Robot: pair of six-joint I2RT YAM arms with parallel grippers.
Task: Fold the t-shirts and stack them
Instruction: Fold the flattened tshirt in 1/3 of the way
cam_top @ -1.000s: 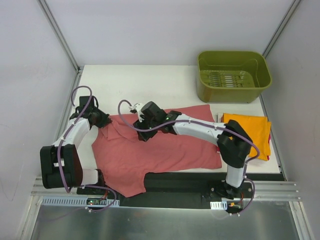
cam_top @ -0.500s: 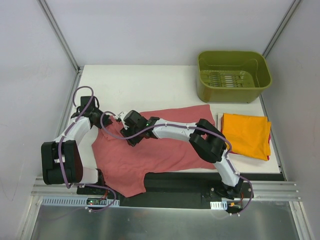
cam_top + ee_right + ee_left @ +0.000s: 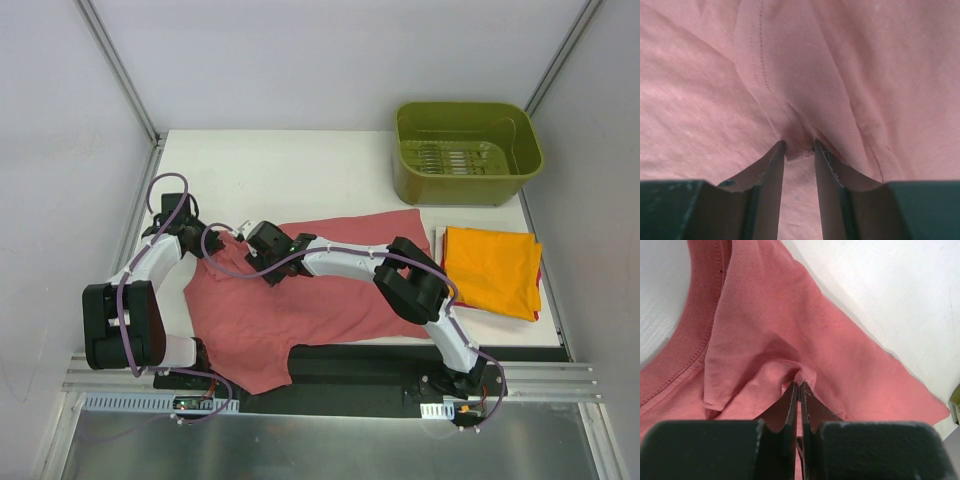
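The left gripper [image 3: 799, 387] pinches a ridge of the salmon t-shirt [image 3: 790, 315] between shut jaws, while the right gripper [image 3: 799, 148] has jaws slightly apart around a thin fold, which may slip out if barely caught.

Bright, even, diffuse light from above; shadows on the white desk [image 3: 300, 170] are faint and soft. Overhead view sharp; both wrist views blur darkly along the bottom edge.
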